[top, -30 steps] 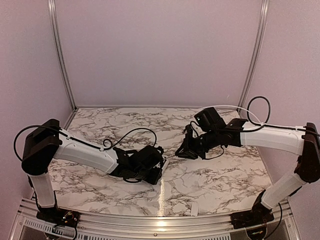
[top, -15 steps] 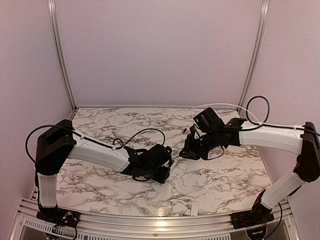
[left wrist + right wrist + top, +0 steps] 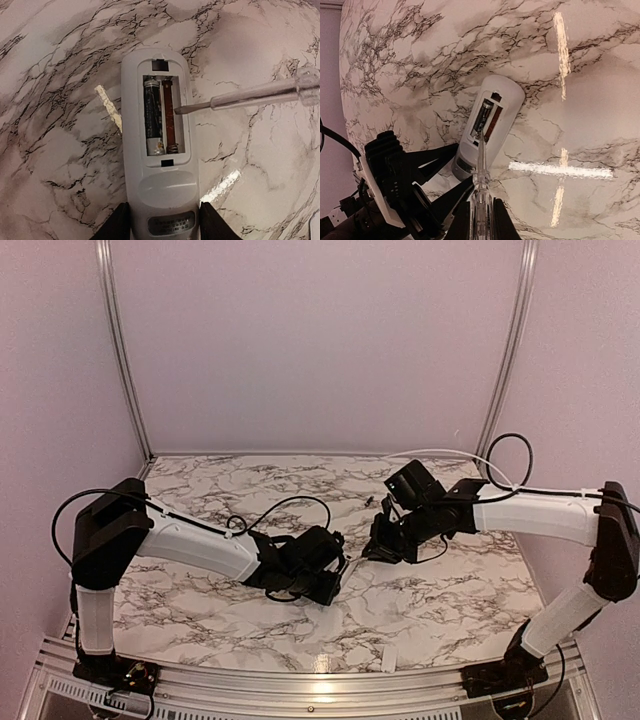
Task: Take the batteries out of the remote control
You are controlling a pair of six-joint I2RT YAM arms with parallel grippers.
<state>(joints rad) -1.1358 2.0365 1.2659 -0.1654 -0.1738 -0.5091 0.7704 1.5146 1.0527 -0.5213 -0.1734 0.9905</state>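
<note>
remote (image 3: 161, 187) apparently clamped in left gripper (image 3: 162, 223)

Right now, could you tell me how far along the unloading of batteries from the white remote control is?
Done: the white oblong plastic remote control lies back up, its compartment open and one slot empty. In hand: the left gripper clamps it while the right gripper holds a clear-handled metal-tipped tool, tip at the compartment. Left: one dark cylindrical battery sits in the other slot.

White marble-pattern counter (image 3: 440, 600), grey veining, glossy, strip-light glare (image 3: 560, 35) on it. Plain pale lilac walls (image 3: 320, 340) at back and sides. Aluminium posts (image 3: 120, 350) in rear corners, aluminium rail (image 3: 320, 682) along near edge.
</note>
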